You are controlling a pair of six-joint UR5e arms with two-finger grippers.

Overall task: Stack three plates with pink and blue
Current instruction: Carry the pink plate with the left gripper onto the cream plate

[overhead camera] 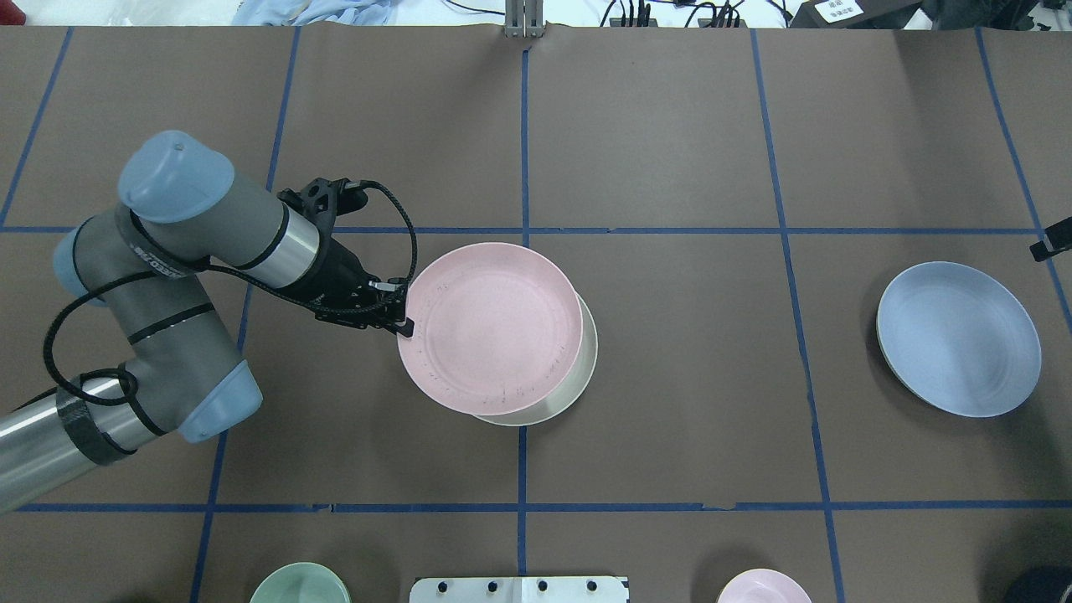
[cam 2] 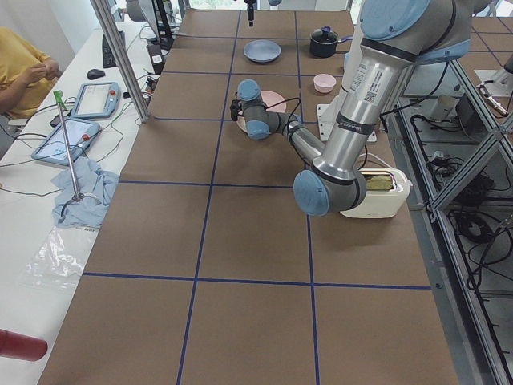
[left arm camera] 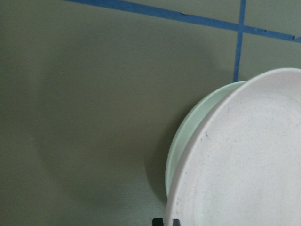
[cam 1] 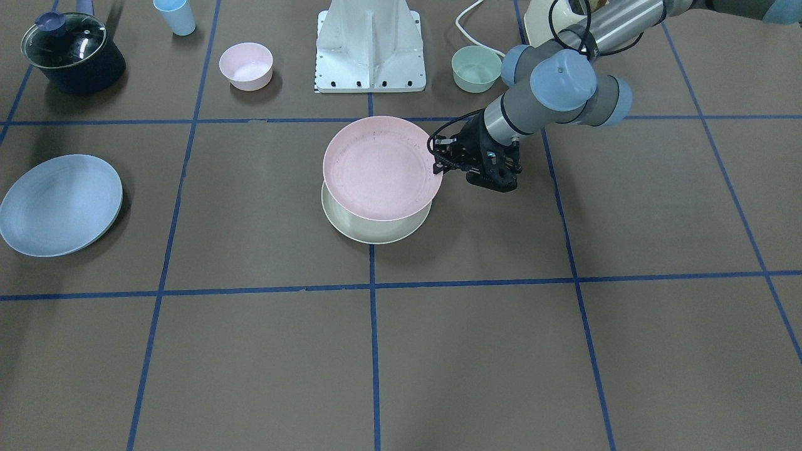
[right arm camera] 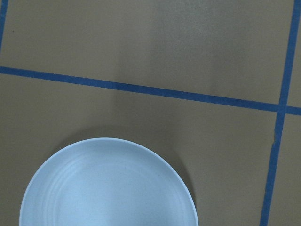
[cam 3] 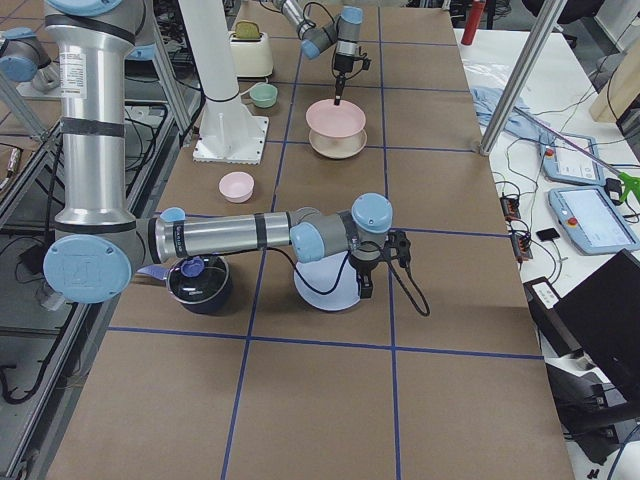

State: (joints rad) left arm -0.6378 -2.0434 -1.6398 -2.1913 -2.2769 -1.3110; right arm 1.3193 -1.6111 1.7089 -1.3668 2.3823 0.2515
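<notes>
The left claw (overhead camera: 402, 323) is pinching the near rim of the pink plate (overhead camera: 490, 327), its fingers pressed together on the edge, so the whole plate is hanging from that one point. From the far-side view the claw is pointing down at a slant onto the rim. The pink plate is sitting over the cream plate (cam 1: 376, 233) at the table's middle, but not squarely. It is offset, with a crescent of cream showing past it on the side away from the claw. I cannot tell whether the two are touching or the pink one is hovering just above.

That offset is what is worrying me. If the claw is opening from here, I reckon the pink plate is going to land crooked, ride up on the cream rim and slide, or nudge the cream plate along the table. A one-edge pinch on smooth plastic is also risking the plate drooping or slipping out.

Well apart, at the table's other end, the blue plate (overhead camera: 959, 339) is lying flat, not yet stacked. The right claw (cam 3: 366, 283) is hanging just over its edge. That one is spread wide. Coming down off-centre there could tip or skid the plate.
</notes>
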